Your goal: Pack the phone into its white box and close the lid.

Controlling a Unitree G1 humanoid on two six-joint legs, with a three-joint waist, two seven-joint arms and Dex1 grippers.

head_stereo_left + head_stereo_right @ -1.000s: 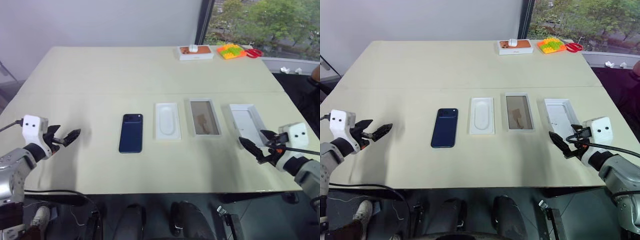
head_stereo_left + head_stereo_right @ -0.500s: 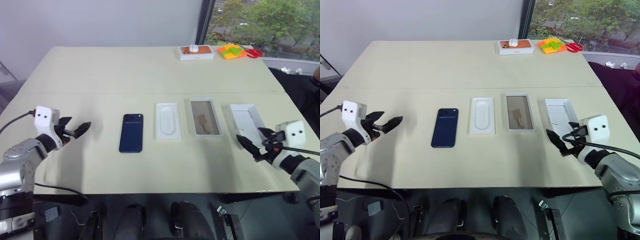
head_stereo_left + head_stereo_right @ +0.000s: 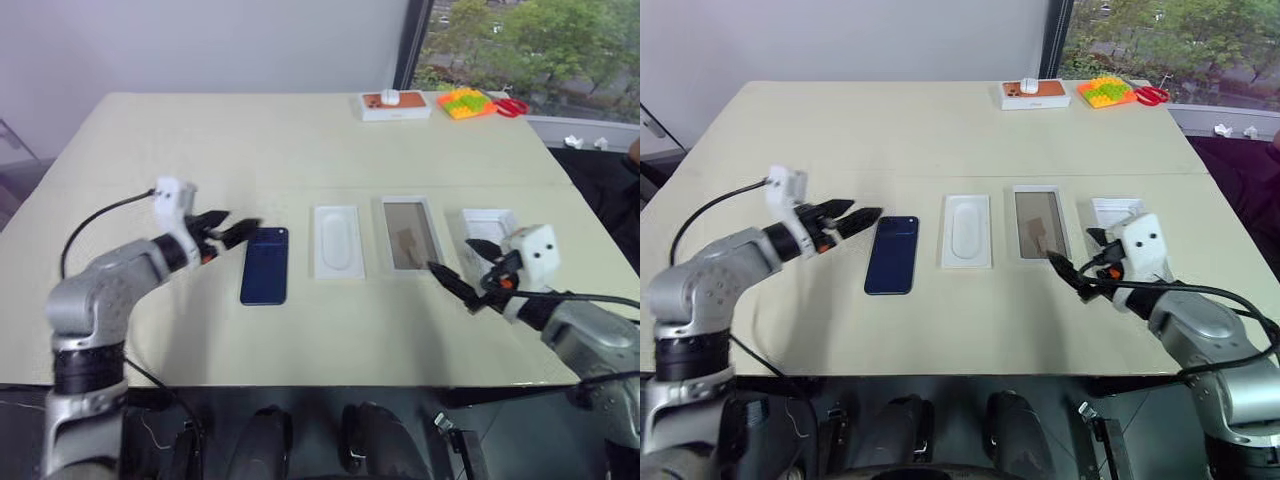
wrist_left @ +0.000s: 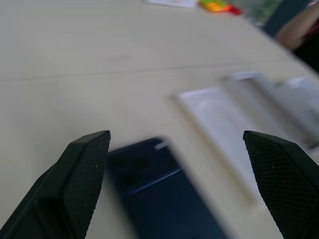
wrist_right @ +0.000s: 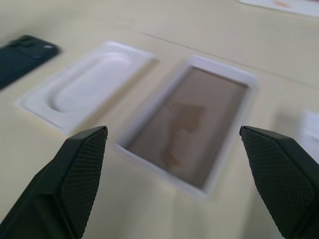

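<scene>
Dark navy phone (image 3: 264, 264), glossy, camera cluster at its top corner, flat on the cream surface (image 3: 300, 150) at centre-left of frame. Beside it rightward, in a row: white insert (image 3: 338, 241), white box (image 3: 410, 234) with brownish floor, lid (image 3: 484, 222) partly behind the right arm. Left pincer (image 3: 228, 233) released, spread wide, tips just at the phone's upper left corner, nearly level. Right pincer (image 3: 462, 269) likewise released, near the box's lower right, nothing grasped.

Dark navy phone (image 3: 264, 265) flat on the table, camera end pointing away, white box (image 3: 408, 233) lying open well to its right with a brownish floor, white lid (image 3: 487, 222) further right, partly hidden
</scene>
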